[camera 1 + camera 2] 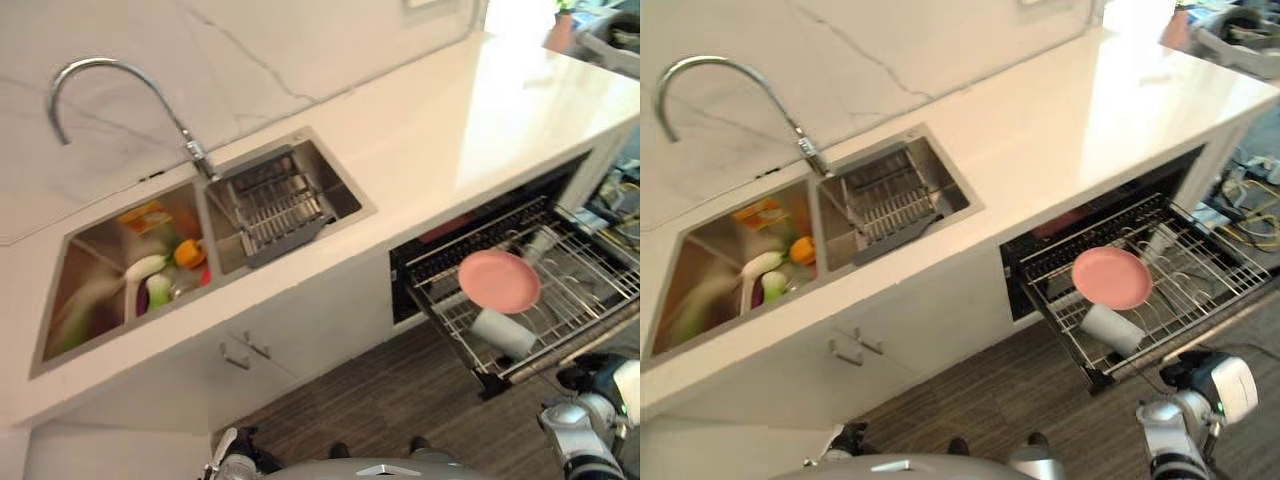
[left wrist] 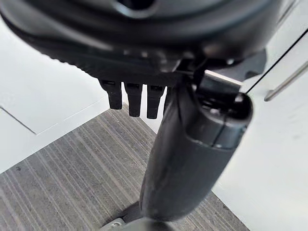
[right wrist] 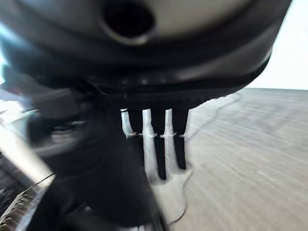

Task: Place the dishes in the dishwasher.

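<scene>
Sink [image 1: 120, 270] left, plate [image 1: 499, 281] and cup [image 1: 503, 333] in dishwasher rack [image 1: 590, 290] right

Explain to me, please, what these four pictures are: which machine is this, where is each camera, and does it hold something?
A two-armed humanoid robot stands in a kitchen. Two pictures come from its head, looking down: a sink with vegetables in its left basin, and the pulled-out dishwasher rack holding a pink plate and a white cup. The other two come from cameras on its wrists. The left hand and right hand hang over the floor with straight fingers, holding nothing.
</scene>
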Robot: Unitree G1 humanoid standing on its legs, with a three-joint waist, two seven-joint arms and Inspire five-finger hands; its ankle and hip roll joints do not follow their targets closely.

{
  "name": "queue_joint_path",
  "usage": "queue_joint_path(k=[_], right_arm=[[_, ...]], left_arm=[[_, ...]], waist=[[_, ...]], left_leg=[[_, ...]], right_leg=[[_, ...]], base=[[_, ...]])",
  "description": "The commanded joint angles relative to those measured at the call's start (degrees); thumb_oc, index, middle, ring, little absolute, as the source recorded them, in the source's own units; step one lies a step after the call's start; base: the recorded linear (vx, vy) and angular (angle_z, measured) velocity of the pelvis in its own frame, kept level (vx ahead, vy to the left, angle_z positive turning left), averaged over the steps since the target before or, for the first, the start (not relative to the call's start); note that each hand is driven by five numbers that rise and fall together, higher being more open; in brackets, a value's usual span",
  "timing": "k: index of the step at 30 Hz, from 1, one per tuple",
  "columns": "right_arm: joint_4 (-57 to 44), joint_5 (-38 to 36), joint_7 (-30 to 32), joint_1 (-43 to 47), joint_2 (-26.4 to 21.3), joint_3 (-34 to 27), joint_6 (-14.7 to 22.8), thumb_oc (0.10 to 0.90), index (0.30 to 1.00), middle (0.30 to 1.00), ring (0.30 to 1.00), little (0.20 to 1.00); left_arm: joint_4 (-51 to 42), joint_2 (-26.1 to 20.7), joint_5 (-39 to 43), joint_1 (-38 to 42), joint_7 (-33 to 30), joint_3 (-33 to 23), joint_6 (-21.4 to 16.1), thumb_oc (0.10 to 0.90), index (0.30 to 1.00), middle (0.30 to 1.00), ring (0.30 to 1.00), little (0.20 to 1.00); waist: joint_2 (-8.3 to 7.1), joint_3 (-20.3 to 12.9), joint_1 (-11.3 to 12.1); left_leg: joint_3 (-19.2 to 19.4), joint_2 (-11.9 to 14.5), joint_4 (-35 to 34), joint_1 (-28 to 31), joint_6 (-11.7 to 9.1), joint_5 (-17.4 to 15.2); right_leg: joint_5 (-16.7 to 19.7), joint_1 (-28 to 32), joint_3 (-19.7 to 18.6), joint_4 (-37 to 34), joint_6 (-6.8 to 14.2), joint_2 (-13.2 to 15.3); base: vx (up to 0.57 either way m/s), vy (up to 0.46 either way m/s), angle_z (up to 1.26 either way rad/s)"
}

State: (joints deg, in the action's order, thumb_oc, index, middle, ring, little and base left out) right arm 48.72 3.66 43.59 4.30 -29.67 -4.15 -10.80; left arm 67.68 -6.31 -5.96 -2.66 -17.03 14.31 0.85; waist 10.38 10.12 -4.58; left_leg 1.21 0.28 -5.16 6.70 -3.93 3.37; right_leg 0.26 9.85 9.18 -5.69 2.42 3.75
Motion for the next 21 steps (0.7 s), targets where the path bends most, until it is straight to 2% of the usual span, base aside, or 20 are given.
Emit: queue_joint_path(k=[1, 2, 4, 5, 7, 11, 12, 13, 16, 17, 18, 21], right_arm=[[-3.92, 5.78, -2.99, 12.96, -4.26, 5.76, 6.72, 0.4, 0.3, 0.3, 0.3, 0.3], [-3.13, 5.19, -3.51, 16.84, -4.05, 8.07, 7.17, 0.4, 0.3, 0.3, 0.3, 0.3], [-3.07, 5.17, -3.5, 16.92, -4.05, 8.12, 7.2, 0.4, 0.3, 0.3, 0.3, 0.3], [-1.21, 3.6, -5.08, 20.67, -3.77, 9.93, 7.75, 0.4, 0.3, 0.3, 0.3, 0.3], [-0.74, 3.33, -6.68, 23.23, -3.94, 11.9, 8.33, 0.4, 0.3, 0.3, 0.3, 0.3], [-0.91, 1.7, -7.66, 25.97, -3.11, 13.23, 10.86, 0.4, 0.3, 0.3, 0.3, 0.3], [-2.29, 2.49, -7.98, 25.97, -2.81, 14.06, 11.26, 0.8, 0.9, 0.9, 0.9, 0.9], [-7.76, 4.26, -9.07, 24.56, -1.94, 15.0, 12.12, 0.8, 0.9, 0.9, 0.9, 0.9], [-10.01, 5.23, -11.3, 21.58, 0.21, 15.94, 12.36, 0.8, 0.9, 0.9, 0.9, 0.9], [-11.32, 6.03, -13.2, 17.07, 2.71, 16.89, 12.72, 0.8, 0.9, 0.9, 0.9, 0.9], [-8.84, 6.79, -14.61, 13.65, 4.11, 17.9, 12.63, 0.8, 0.9, 0.9, 0.9, 0.9], [-6.05, 7.08, -15.8, 11.13, 5.41, 18.32, 12.62, 0.8, 0.9, 0.9, 0.9, 0.9]], left_arm=[[1.91, -4.67, 1.92, 3.83, 1.11, 1.17, -0.96, 0.8, 0.9, 0.9, 0.9, 0.9], [2.19, -4.62, 3.07, 3.86, 1.78, 1.53, -1.05, 0.8, 0.9, 0.9, 0.9, 0.9], [2.19, -4.61, 3.07, 3.88, 1.78, 1.49, -1.05, 0.8, 0.9, 0.9, 0.9, 0.9], [2.28, -4.51, 4.47, 3.9, 2.87, 2.17, -1.03, 0.8, 0.9, 0.9, 0.9, 0.9], [2.06, -4.38, 4.56, 3.69, 3.7, 2.84, -1.41, 0.8, 0.9, 0.9, 0.9, 0.9], [2.69, -3.92, 3.74, 3.09, 4.28, 4.22, -1.52, 0.8, 0.9, 0.9, 0.9, 0.9], [3.0, -3.9, 3.68, 3.02, 4.31, 4.05, -1.42, 0.8, 0.9, 0.9, 0.9, 0.9], [4.63, -3.78, 3.85, 2.8, 4.76, 2.65, -0.76, 0.8, 0.9, 0.9, 0.9, 0.9], [6.55, -3.58, 3.0, 2.73, 5.17, 1.38, -0.23, 0.8, 0.9, 0.9, 0.9, 0.9], [8.07, -3.07, 1.62, 2.74, 5.07, 0.24, 0.36, 0.8, 0.9, 0.9, 0.9, 0.9], [8.31, -2.61, 1.07, 2.84, 5.26, -0.13, 0.24, 0.8, 0.9, 0.9, 0.9, 0.9], [8.62, -2.36, 0.39, 2.81, 5.41, -0.37, 0.29, 0.8, 0.9, 0.9, 0.9, 0.9]], waist=[[-3.34, -0.68, 4.51], [-2.65, -0.57, 5.21], [-2.65, -0.55, 5.12], [-1.57, -0.77, 6.61], [-0.8, -1.1, 7.28], [-0.2, -1.78, 8.92], [-0.36, -1.82, 9.04], [-0.96, -1.89, 9.22], [-1.83, -1.96, 8.91], [-2.83, -1.95, 8.02], [-3.3, -1.84, 7.44], [-3.73, -1.77, 6.9]], left_leg=[[1.3, -0.02, 0.16, -1.87, -2.87, -1.39], [0.33, -0.23, 0.16, -2.75, -3.17, -0.58], [0.28, -0.24, 0.16, -2.77, -3.17, -0.57], [-1.01, -0.51, 0.16, -3.62, -3.6, 0.26], [-2.47, -0.82, 0.16, -4.07, -3.82, 0.71], [-4.65, -1.13, 0.16, -4.16, -4.17, 1.35], [-4.97, -1.19, 0.16, -4.1, -4.21, 1.39], [-5.07, -1.03, 0.16, -4.07, -4.31, 1.46], [-4.98, -0.95, 0.16, -3.92, -4.22, 1.12], [-4.44, -0.74, 0.16, -3.7, -4.05, 0.66], [-4.01, -0.6, 0.16, -3.55, -3.87, 0.4], [-3.52, -0.4, 0.16, -3.36, -3.66, 0.11]], right_leg=[[-4.11, 0.25, 1.68, 1.42, 3.17, 2.05], [-4.29, 0.2, 2.59, 1.44, 3.04, 2.12], [-4.3, 0.21, 2.65, 1.44, 3.04, 2.12], [-4.77, 0.22, 4.05, 1.8, 2.74, 2.31], [-5.32, 0.68, 5.8, 2.26, 2.44, 2.52], [-6.04, 2.27, 8.62, 2.43, 2.03, 2.75], [-6.17, 2.65, 9.15, 2.34, 1.97, 2.71], [-6.44, 2.91, 9.64, 2.49, 1.75, 2.63], [-6.64, 3.1, 9.69, 2.64, 1.65, 2.57], [-6.65, 3.0, 9.22, 2.74, 1.66, 2.49], [-6.53, 2.76, 8.77, 2.86, 1.71, 2.43], [-6.45, 2.49, 8.23, 2.92, 1.75, 2.38]], base=[[-0.12, -0.03, 0.6], [-0.09, -0.014, 0.46], [-0.05, -0.012, 0.24], [-0.05, -0.026, 0.25], [-0.04, -0.037, 0.57], [-0.02, -0.029, 0.64], [-0.01, -0.061, 0.47], [0.01, -0.066, 0.32], [0.03, -0.038, 0.11], [0.07, -0.028, 0.09], [0.06, -0.014, 0.1], [0.01, 0.004, 0.02]])
